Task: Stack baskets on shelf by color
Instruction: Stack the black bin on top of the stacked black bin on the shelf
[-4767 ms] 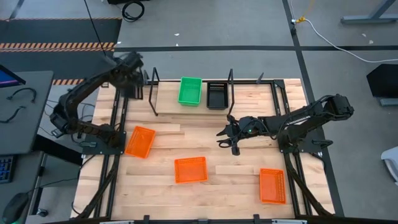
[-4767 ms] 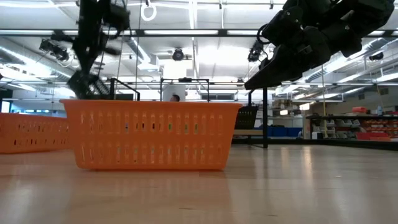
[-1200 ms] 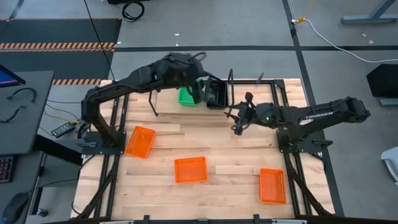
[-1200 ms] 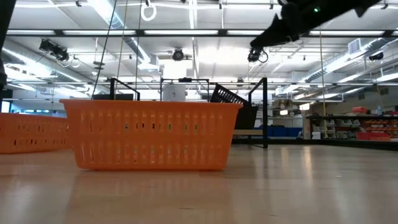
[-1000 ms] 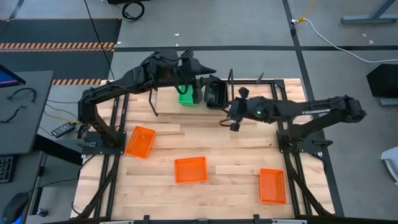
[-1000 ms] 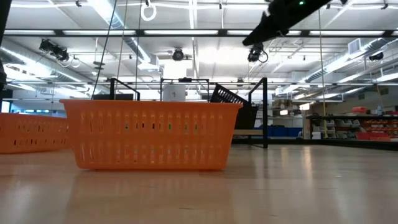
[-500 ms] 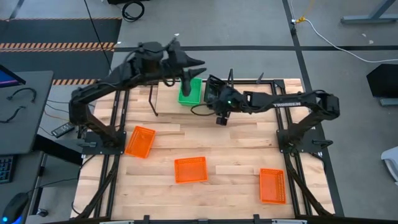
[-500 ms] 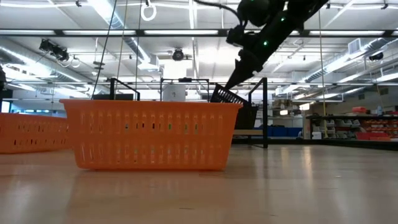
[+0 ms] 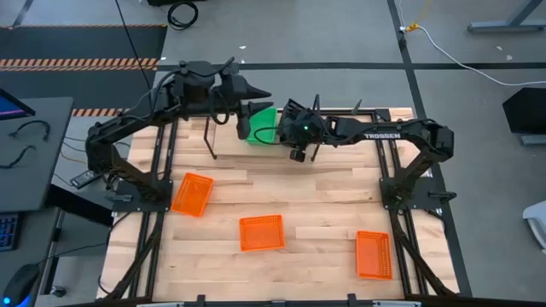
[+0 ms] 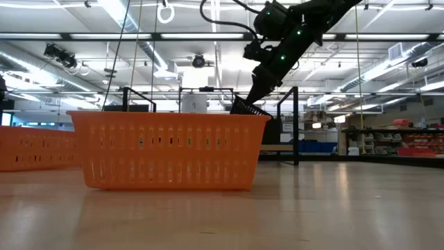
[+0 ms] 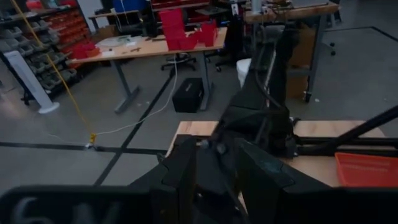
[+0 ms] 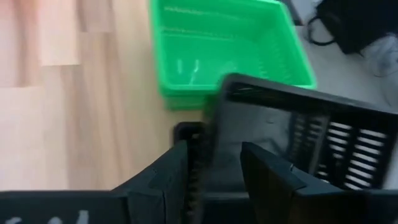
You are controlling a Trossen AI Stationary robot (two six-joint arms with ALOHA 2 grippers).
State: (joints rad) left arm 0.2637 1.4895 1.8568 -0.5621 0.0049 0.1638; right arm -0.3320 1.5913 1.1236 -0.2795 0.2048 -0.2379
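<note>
Black basket (image 12: 298, 134) half hidden behind right gripper (image 12: 214, 165)

Two black jointed arms, white TROSSEN lettering, green indicator lights, black cables.

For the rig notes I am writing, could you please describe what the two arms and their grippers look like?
Both arms are dark and jointed. The right arm carries white TROSSEN lettering on one link, small green lights near the wrist and a looping black cable. The left gripper and right gripper each have two flat, blocky dark fingers.
</note>
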